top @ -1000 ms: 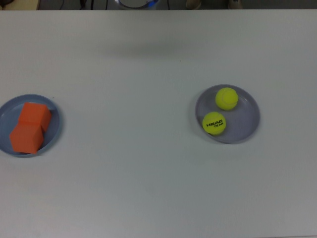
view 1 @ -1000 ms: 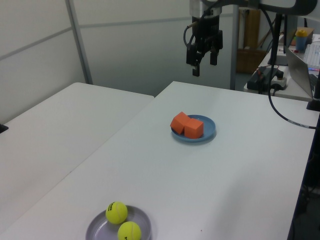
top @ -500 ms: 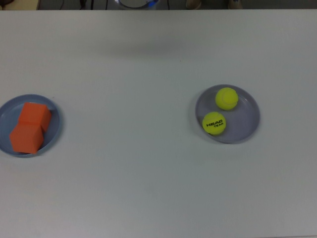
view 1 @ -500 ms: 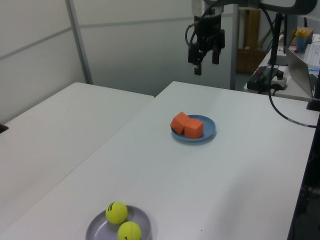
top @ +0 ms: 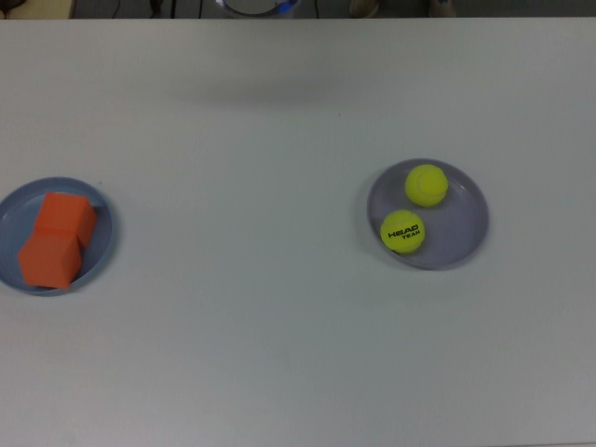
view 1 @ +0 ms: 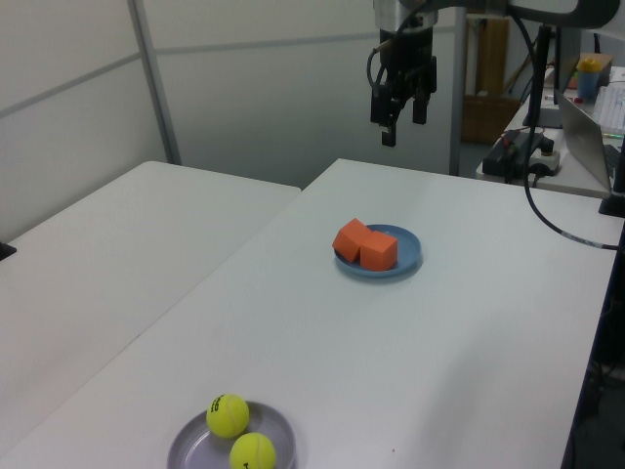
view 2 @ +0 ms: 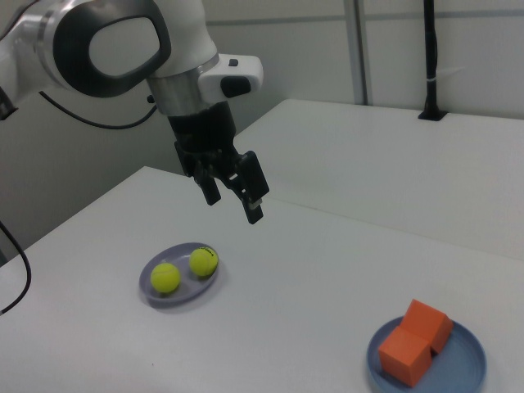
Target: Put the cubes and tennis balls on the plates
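Orange cubes [top: 56, 238] plated, tennis balls [top: 414, 208] plated: task looks done.
Top view: both cubes touching each other on the blue plate [top: 101, 223] at the top view's left; both balls on the lavender plate [top: 466, 219] at the top view's right, arm out of frame. Left view: gripper [view 1: 400, 107] high above the desk [view 1: 469, 322], beyond the cubes, empty. Right view: jaws apart, holding nothing, hanging above the desk behind the balls. Nothing left to move, I judge.

In the top view, cubes [top: 56, 238] sit on the left plate [top: 101, 244], balls [top: 414, 207] on the right plate [top: 466, 223].
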You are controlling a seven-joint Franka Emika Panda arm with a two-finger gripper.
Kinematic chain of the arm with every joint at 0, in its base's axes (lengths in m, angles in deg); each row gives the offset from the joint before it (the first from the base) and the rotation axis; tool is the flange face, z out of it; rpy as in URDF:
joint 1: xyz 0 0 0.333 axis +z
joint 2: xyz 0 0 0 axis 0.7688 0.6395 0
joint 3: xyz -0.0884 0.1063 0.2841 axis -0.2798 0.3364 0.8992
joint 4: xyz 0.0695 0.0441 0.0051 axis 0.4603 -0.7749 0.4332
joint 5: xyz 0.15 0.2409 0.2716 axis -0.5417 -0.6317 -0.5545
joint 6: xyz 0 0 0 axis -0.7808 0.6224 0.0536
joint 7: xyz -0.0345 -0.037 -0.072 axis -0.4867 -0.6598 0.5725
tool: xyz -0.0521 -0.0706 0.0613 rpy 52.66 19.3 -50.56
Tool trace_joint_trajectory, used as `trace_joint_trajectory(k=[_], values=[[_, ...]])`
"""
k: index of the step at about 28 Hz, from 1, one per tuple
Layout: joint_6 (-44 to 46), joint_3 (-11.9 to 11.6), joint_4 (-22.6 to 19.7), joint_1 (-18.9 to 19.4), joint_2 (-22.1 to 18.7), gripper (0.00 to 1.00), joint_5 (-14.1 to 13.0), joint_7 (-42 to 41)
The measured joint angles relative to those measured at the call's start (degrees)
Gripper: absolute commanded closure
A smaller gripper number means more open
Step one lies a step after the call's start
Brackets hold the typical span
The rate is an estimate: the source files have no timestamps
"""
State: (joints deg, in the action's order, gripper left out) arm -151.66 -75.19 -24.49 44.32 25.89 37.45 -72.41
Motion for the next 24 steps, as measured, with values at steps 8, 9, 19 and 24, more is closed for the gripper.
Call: trace_joint_trajectory(k=[8, 9, 19, 24], values=[[0.0, 0.0, 0.0, 0.0, 0.1, 0.0, 0.0, -0.6], [0.0, 0.0, 0.0, 0.0, 0.1, 0.0, 0.0, -0.6], [0.0, 0.1, 0.0, 0.1, 0.2, 0.0, 0.0, -0.7], [0.0, 0.2, 0.0, 0.1, 0.2, 0.0, 0.0, -0.7]])
